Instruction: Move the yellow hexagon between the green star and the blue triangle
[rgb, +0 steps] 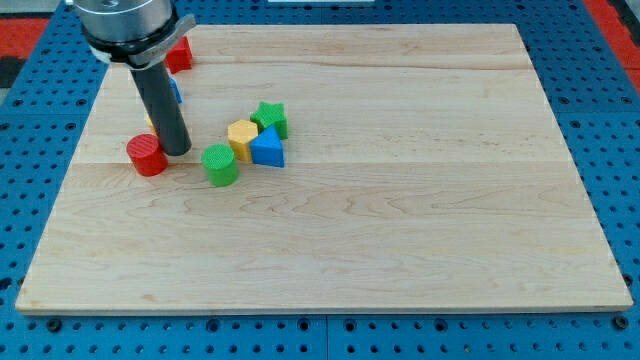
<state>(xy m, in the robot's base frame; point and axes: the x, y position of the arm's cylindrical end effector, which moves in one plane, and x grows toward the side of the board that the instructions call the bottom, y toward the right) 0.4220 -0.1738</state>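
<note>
The yellow hexagon (242, 137) is sitting left of centre in the frame, wedged into a tight little cluster: the green star (270, 117) is touching it at its upper right and the blue triangle (267, 147) is pressing against its right side, just below the star. A green cylinder (220, 165) is standing just below and left of the hexagon, close but apart from it.

The dark rod is coming down from the upper left of the frame, and my tip (177, 151) is resting on the wooden board (400, 200) just right of a red cylinder (147, 155), nearly touching it, and well left of the hexagon. There are no jaws here to be apart or together, only the plain rod.

A red block (180, 54) is peeking out behind the arm at upper left, and a sliver of blue block (176, 92) is showing beside the rod; I cannot tell either shape.
</note>
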